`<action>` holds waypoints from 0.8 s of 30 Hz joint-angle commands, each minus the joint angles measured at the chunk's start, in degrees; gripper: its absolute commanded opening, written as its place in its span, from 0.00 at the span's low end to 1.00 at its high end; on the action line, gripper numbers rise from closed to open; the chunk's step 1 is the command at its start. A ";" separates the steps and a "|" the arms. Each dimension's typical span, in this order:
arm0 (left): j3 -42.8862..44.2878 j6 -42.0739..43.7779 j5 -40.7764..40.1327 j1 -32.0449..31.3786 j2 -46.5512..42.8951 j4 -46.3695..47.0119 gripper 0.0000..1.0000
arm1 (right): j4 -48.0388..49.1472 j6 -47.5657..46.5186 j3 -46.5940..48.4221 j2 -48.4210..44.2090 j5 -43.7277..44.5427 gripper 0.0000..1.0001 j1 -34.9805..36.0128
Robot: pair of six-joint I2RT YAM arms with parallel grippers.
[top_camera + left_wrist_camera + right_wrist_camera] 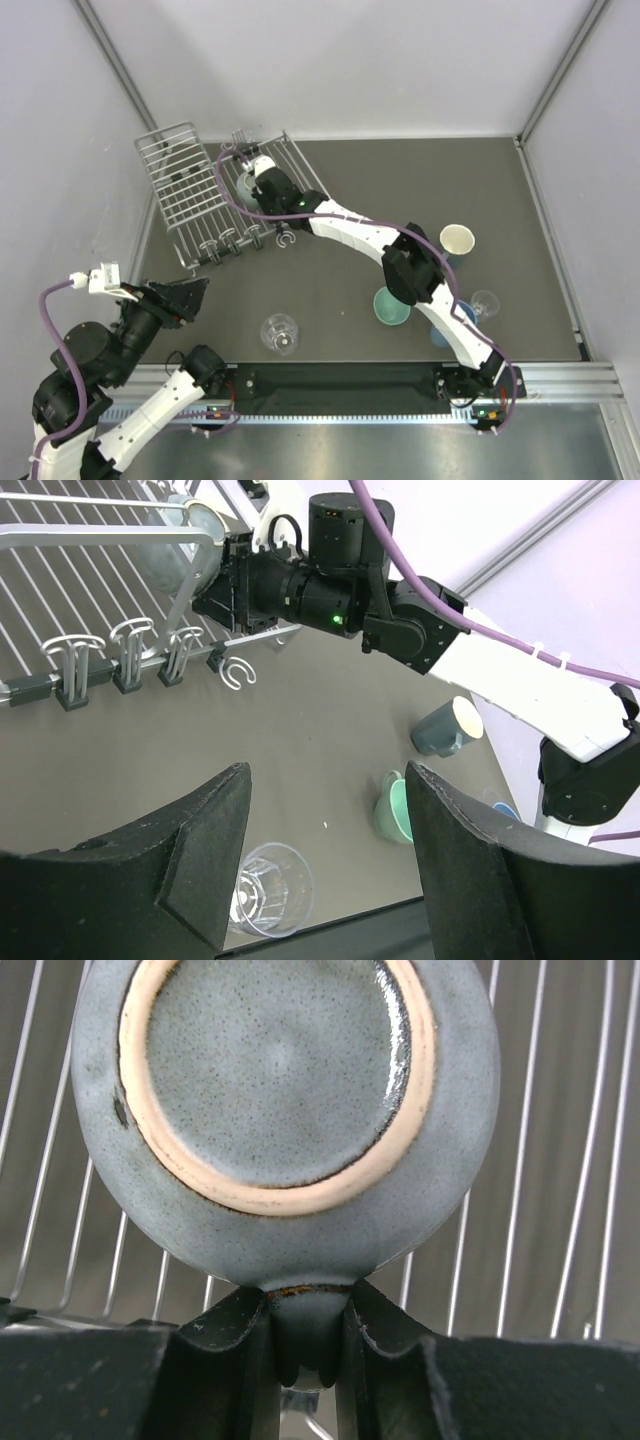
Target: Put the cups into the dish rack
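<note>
Left gripper (190,295) hangs released over the near left of the bench (340,200), jaws spread wide with nothing between them. Its arm is folded back on itself at the near left corner. A clear glass (280,333) stands just to the right of it by the front edge, apart from its fingers (190,850).

Farther right, a mint mug (391,306) sits against the right arm (350,232) at its elbow. A blue tumbler (440,332) is mostly hidden under the forearm, and a small glass (485,302) stands just beyond it on the right. A cream cup (457,240) lies a little deeper, beside the same arm.

From its base at the near right, that arm stretches diagonally across the bench to the far left. There the right gripper (310,1330) is clenched on the handle of a mug (280,1110). The mug's body sits just past the fingertips, its base turned toward the wrist camera. It is speckled grey-teal, glossy, with a bare tan ring around the foot.

Behind it run the wires of the rack (560,1160), which lies at the far left with hooks (125,655) along its near edge. Whether the mug touches the wires cannot be told.
</note>
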 commanded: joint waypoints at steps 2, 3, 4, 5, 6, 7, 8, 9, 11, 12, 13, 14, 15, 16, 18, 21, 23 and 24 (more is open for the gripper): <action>0.99 0.64 -1.51 -0.03 0.66 -0.30 0.68 | 11.01 0.26 5.75 -0.25 -1.26 0.00 -0.54; 1.07 0.64 -1.59 -0.03 0.66 -0.47 0.68 | 11.10 0.08 6.54 0.10 -1.61 0.00 -0.54; 1.08 0.64 -1.77 -0.12 0.57 -0.56 0.68 | 11.10 0.08 6.89 0.89 -1.79 0.00 -0.54; 1.08 0.55 -1.77 -0.03 0.57 -0.56 0.68 | 11.10 0.08 7.16 1.25 -2.05 0.00 -0.54; 1.08 0.46 -1.86 -0.03 0.48 -0.65 0.68 | 11.10 -0.01 7.77 1.51 -2.05 0.00 -0.63; 0.99 0.38 -1.86 -0.03 0.48 -0.74 0.68 | 11.10 0.08 7.95 2.12 -2.14 0.01 -0.54; 0.99 0.46 -1.86 -0.03 0.48 -0.74 0.68 | 11.19 0.17 8.13 2.30 -2.31 0.01 -0.54; 0.90 0.38 -1.86 -0.12 0.48 -0.74 0.68 | 11.28 0.25 8.22 2.30 -2.40 0.01 -0.54; 0.90 0.29 -1.86 -0.12 0.48 -0.65 0.68 | 11.54 0.34 8.30 2.57 -2.93 0.02 -0.54; 0.73 0.20 -1.86 -0.12 0.57 -0.65 0.68 | 11.63 0.43 8.56 2.83 -3.02 0.03 -0.54; 0.72 0.11 -1.86 -0.12 0.57 -0.65 0.68 | 11.63 0.52 8.74 3.01 -3.02 0.03 -0.46; 0.72 0.02 -1.86 -0.03 0.66 -0.65 0.68 | 11.54 0.78 8.83 3.18 -3.54 0.04 -0.46; 0.64 -0.06 -1.86 -0.12 0.40 -0.65 0.68 | 11.63 0.78 9.27 3.36 -3.81 0.04 -0.46; 0.64 -0.15 -1.86 -0.12 0.48 -0.65 0.68 | 11.63 0.96 9.36 3.71 -3.90 0.05 -0.46; 0.72 -0.24 -1.77 -0.12 0.39 -0.65 0.68 | 11.71 1.13 9.45 3.80 -4.16 0.07 -0.37; 0.81 -0.24 -1.86 -0.03 0.31 -0.74 0.68 | 11.63 1.48 9.89 4.33 -4.42 0.12 -0.28; 0.81 -0.24 -1.95 -0.12 0.22 -0.91 0.68 | 11.45 1.57 10.23 4.76 -4.60 0.13 -0.28; 0.72 -0.33 -2.03 -0.03 0.13 -1.00 0.68 | 11.28 1.66 10.32 4.85 -4.69 0.14 -0.28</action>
